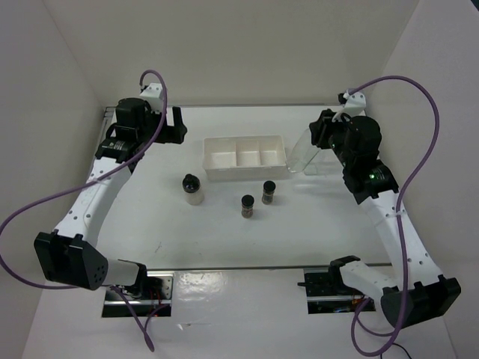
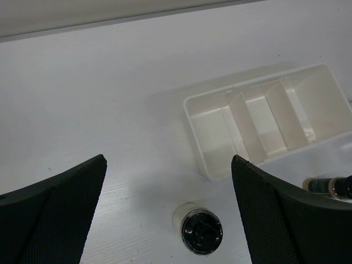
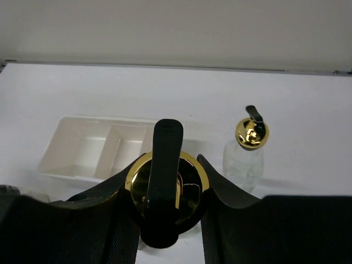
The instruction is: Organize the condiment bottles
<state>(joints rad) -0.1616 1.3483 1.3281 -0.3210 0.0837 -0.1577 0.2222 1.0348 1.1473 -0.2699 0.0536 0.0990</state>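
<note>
Jars stand on the desk (image 1: 150, 217) before the white tray (image 1: 244, 173), outside its three compartments: whitish jar (image 1: 193, 188), dark jar (image 1: 248, 206), second dark jar (image 1: 269, 192). Right hand (image 3: 168, 170) grips a glass bottle (image 3: 191, 181) by its gold spout, right of the tray; second glass bottle (image 3: 243, 162) stands beside. Left hand (image 1: 178, 123) is spread wide.

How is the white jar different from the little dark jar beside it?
The white jar is pale inside; the dark jar is dark. The white jar looks wider; the dark jar looks slimmer. Both wear black caps and stand upright outside the tray.
</note>
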